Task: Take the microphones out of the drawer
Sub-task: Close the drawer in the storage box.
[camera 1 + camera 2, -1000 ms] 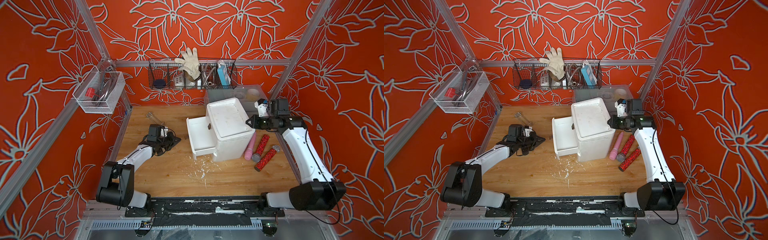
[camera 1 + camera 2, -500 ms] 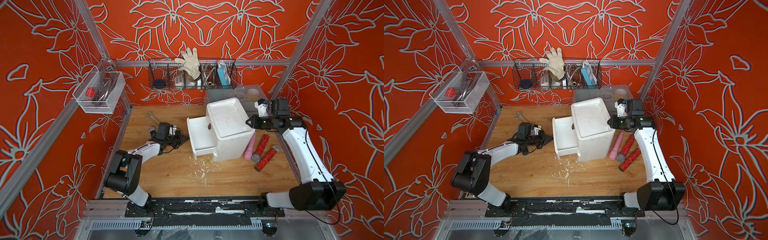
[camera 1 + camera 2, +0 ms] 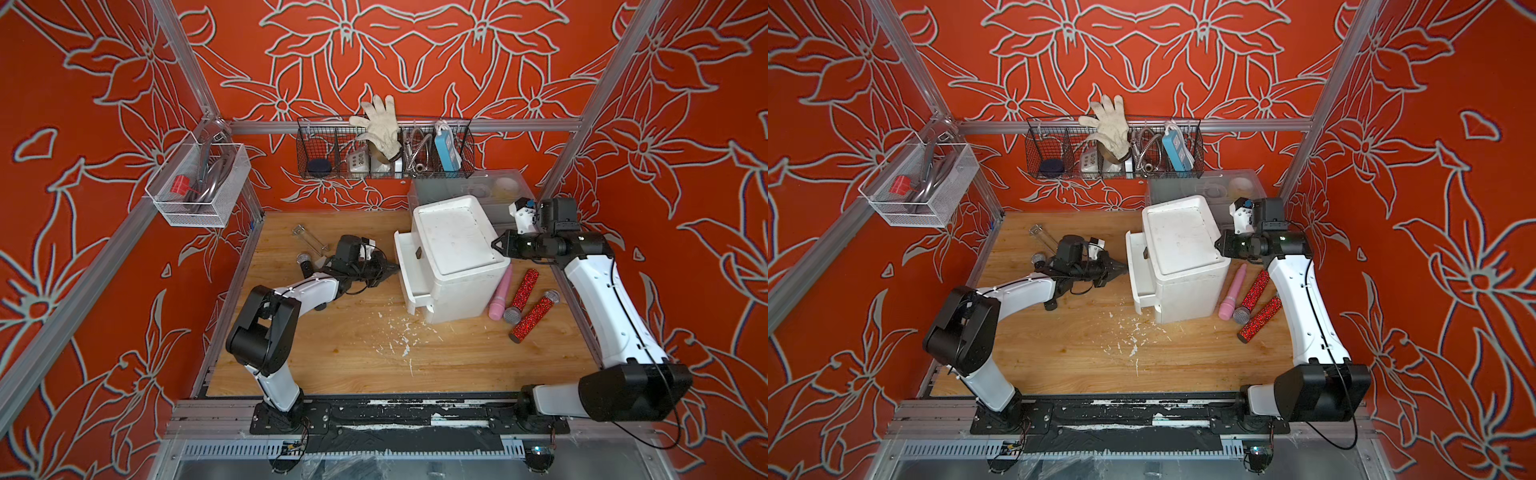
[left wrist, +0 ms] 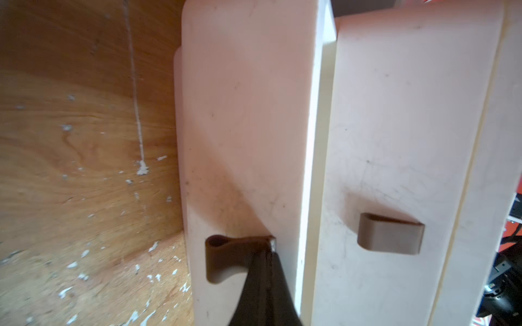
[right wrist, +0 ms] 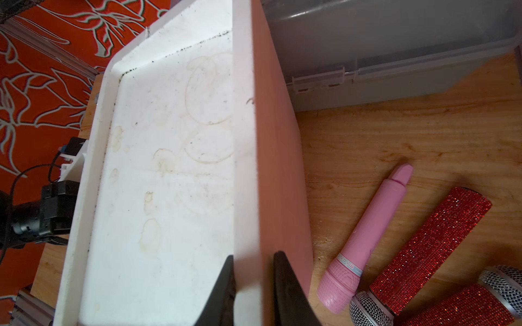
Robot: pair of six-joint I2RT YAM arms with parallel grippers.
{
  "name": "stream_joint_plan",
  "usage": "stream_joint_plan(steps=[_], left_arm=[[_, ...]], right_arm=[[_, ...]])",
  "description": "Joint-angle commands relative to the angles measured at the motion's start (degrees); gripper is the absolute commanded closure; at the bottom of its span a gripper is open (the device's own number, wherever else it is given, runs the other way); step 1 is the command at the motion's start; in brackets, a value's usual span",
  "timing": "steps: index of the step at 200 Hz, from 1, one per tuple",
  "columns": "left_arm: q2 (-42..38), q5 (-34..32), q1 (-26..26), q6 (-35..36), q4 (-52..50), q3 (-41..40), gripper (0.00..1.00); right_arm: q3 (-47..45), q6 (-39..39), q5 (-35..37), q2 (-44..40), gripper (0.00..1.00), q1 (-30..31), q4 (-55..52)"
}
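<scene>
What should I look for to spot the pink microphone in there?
Find the white drawer box on the wooden table. On the side away from its drawers lie three microphones. The pink microphone lies nearest the box, plain pink all over, while the two red microphones glitter and have silver mesh heads.

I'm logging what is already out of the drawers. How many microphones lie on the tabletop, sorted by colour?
Pink microphone: 1
Red glitter microphones: 2
Black microphone: 1
Total: 4
</scene>
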Motion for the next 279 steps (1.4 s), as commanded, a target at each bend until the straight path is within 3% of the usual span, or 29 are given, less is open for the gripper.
stream_joint_plan(steps=[1,80,120,147,176,234,279], left_arm=[[3.7,0.5,-2.6,-1.4,2.4,3.5,1.00],[11.3,1.4,-6.9,-2.6,2.6,11.2,0.97],[7.5,0.6,-5.4,2.7,-2.5,8.2,0.78],[4.6,1.1,-3.2,1.7,-0.5,3.8,0.71],[3.1,0.4,-1.8,0.7,1.7,0.1,0.55],[11.2,1.9,-1.1,-12.1,24.6,-6.4,0.52],[15.7,-0.1,-1.1,-16.5,34.8,-8.5,0.53]], right_arm=[[-1.8,3.9,-4.9,2.0,0.99,1.9,1.1],[-1.7,3.5,-4.5,2.4,0.99,2.2,0.6],[-1.3,3.1,-4.1,2.4,0.99,2.1,0.4],[-1.2,3.3,-4.4,2.5,0.99,2.1,0.6],[-0.5,3.1,-4.1,2.6,0.99,2.1,0.1],[-0.1,3.4,-3.9,2.3,0.99,2.2,-0.3],[0.1,4.0,-4.2,2.5,0.99,2.4,0.0]])
